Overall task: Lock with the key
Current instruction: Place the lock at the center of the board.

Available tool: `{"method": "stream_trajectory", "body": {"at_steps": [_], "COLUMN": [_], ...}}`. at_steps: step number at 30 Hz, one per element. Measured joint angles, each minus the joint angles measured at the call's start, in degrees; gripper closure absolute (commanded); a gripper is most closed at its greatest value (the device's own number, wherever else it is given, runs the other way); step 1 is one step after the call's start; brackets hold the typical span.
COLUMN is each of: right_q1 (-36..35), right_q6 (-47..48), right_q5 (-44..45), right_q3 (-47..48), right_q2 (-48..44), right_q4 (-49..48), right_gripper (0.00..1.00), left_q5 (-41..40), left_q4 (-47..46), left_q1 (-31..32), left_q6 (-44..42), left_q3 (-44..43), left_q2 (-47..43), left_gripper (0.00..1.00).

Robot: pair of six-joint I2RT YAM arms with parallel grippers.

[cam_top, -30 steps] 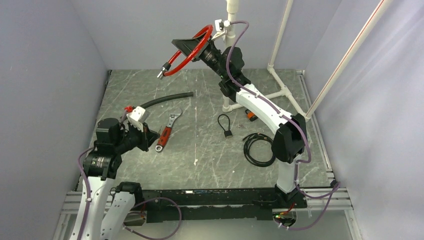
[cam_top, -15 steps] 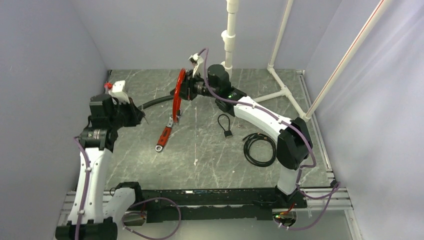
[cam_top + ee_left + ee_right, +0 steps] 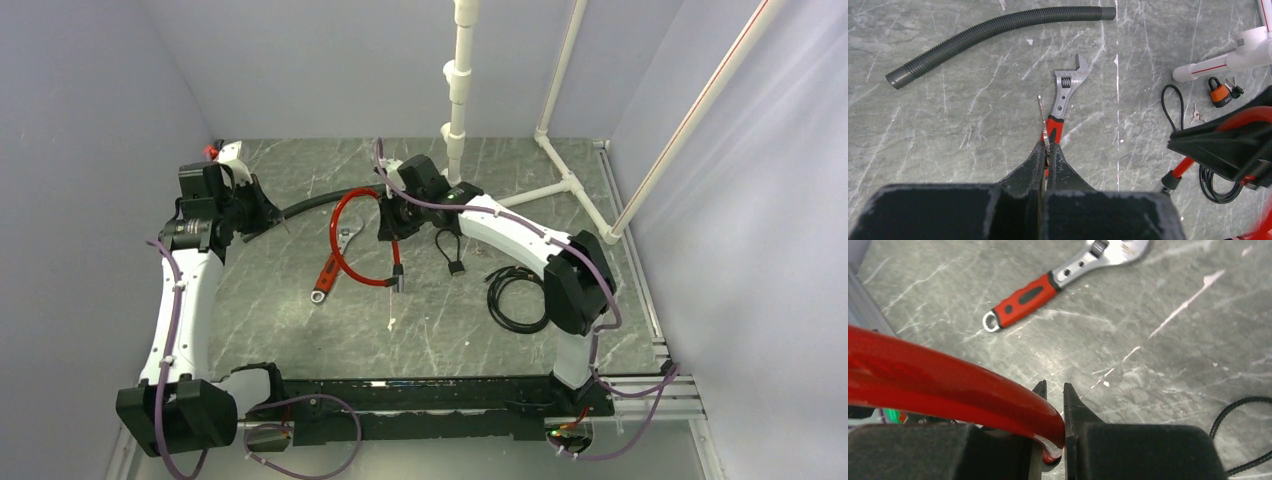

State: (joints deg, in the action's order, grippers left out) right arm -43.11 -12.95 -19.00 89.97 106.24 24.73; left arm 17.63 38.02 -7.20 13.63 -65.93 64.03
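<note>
A glossy red cable loop (image 3: 938, 375) is seen clamped between the nearly closed jaws of the right end effector (image 3: 1054, 388), low over the middle of the grey marbled worktop (image 3: 300, 340). The left end effector (image 3: 1047, 150), poised near the far left corner, is pinched fully together on a thin, toothed silver strip (image 3: 1042, 120); whether that strip is a key blade cannot be told. A small black block (image 3: 456, 268) is shown lying free on its thin black cord near the worktop's middle, between the red loop and a coiled black cable (image 3: 517, 295). The step is judged best done with the loop held steady, its free end turned toward the left arm, and any blade brought in straight and gently, clear of the red-handled adjustable wrench (image 3: 1063, 100). Lettering on a small orange padlock (image 3: 1219, 93) is too small to be read; no other writing is made out.
</note>
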Motion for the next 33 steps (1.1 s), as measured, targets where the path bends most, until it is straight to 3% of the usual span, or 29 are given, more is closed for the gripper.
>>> {"method": "stream_trajectory", "body": {"at_steps": [14,21,25,33], "right_q1": [0.2,1.4,1.9,2.2], "right_q6": [-12.3,-16.0,-17.6,-19.3], "right_q5": [7.8,8.7,9.4,9.5], "right_q3": [-2.1,-5.1,-6.4,-6.5], "right_q2": [9.1,9.1,9.1,9.1], "right_q4": [5.3,5.6,5.8,5.7], "right_gripper": [0.99,0.81,0.63,0.47], "left_q5": [0.0,0.0,0.0,0.5], "left_q4": [0.0,-0.1,-0.6,-0.9], "left_q1": [0.0,0.0,0.0,0.0], "left_q6": [-0.8,-0.9,-0.9,-1.5], "left_q3": [0.0,0.0,0.3,1.1], "left_q2": [-0.1,-0.4,-0.5,-0.5], "left_gripper": [1.00,1.00,1.00,1.00]}}
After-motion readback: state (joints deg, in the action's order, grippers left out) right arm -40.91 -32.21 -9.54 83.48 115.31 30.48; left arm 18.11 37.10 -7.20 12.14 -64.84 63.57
